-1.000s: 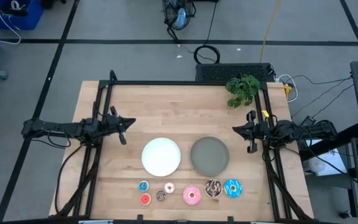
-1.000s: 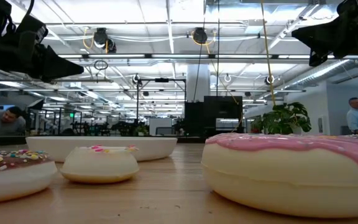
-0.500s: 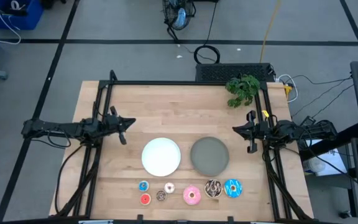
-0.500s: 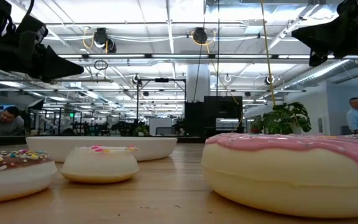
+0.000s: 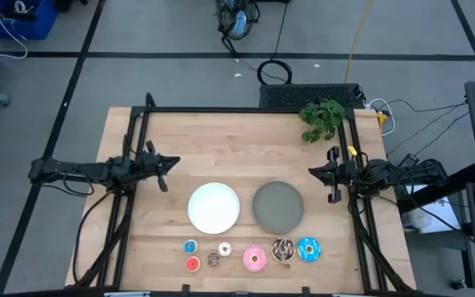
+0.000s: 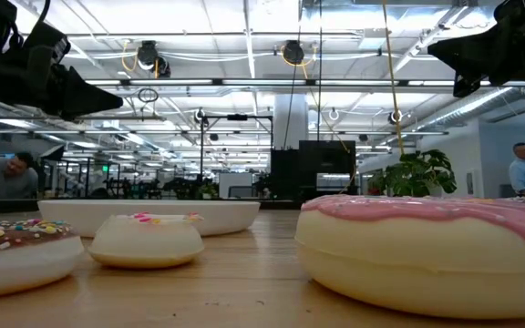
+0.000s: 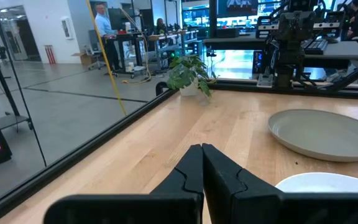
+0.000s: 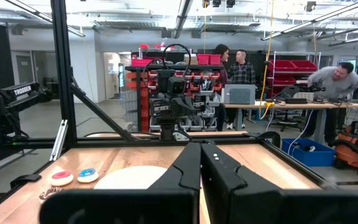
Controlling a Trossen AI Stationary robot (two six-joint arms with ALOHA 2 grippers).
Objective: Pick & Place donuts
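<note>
Nothing is being picked yet: left pincer (image 5: 162, 171) and right pincer (image 5: 331, 182) are waiting closed and empty, needing to reach the donuts (image 5: 254, 258)

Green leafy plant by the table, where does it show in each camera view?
High view: the green leafy plant at the table's far right corner.
Low view: right of centre, in the background.
Left wrist view: upper middle, at the table edge.
Right wrist view: not in it.
Shared landmark: the light wooden tabletop.
</note>
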